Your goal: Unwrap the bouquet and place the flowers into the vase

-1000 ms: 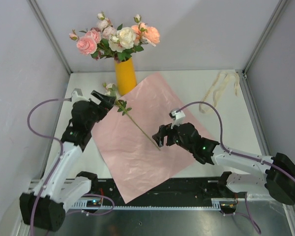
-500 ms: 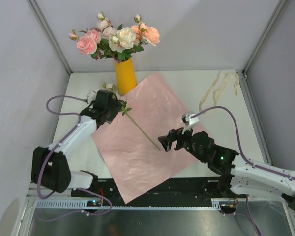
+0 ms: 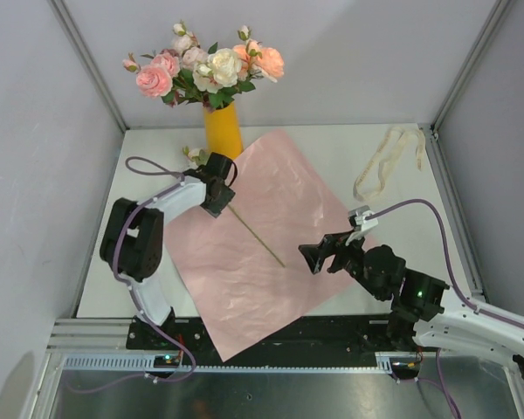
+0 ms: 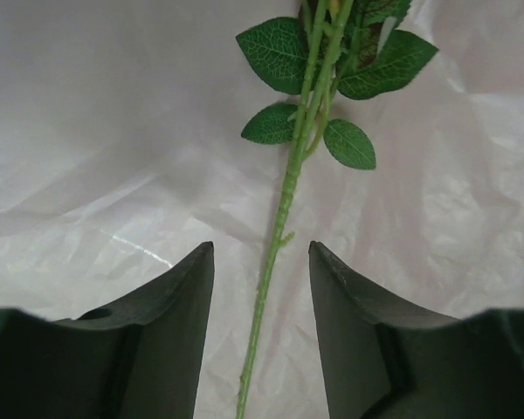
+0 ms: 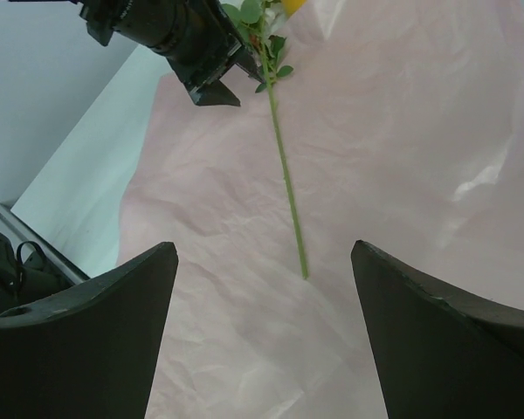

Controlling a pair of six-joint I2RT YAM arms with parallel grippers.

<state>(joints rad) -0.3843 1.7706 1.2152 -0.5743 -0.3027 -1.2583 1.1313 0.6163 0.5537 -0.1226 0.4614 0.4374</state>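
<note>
While 1 loose rose stem [image 4: 284, 201] lies flat on the 1 pink paper sheet [image 3: 288, 201], left gripper [image 4: 262, 255] straddles it, jaws apart, not touching. Right gripper [image 5: 264, 253] hangs wide apart near the stem's cut end, holding nothing. Other flowers [image 3: 214, 65] stand in 1 yellow vase [image 3: 224, 135]; 1 ribbon [image 3: 380, 166] lies well apart, far right.

- The vase [image 3: 223, 135] stands at the far side of the table [image 3: 332, 144], with the flowers [image 3: 205, 65] in it.
- The paper sheet [image 3: 279, 183] lies mid-table, its far corner just right of the vase.
- One loose stem [image 3: 255, 237] lies on the sheet's left part, head end toward the vase.
- The ribbon [image 3: 380, 166] lies at the far right.
</note>
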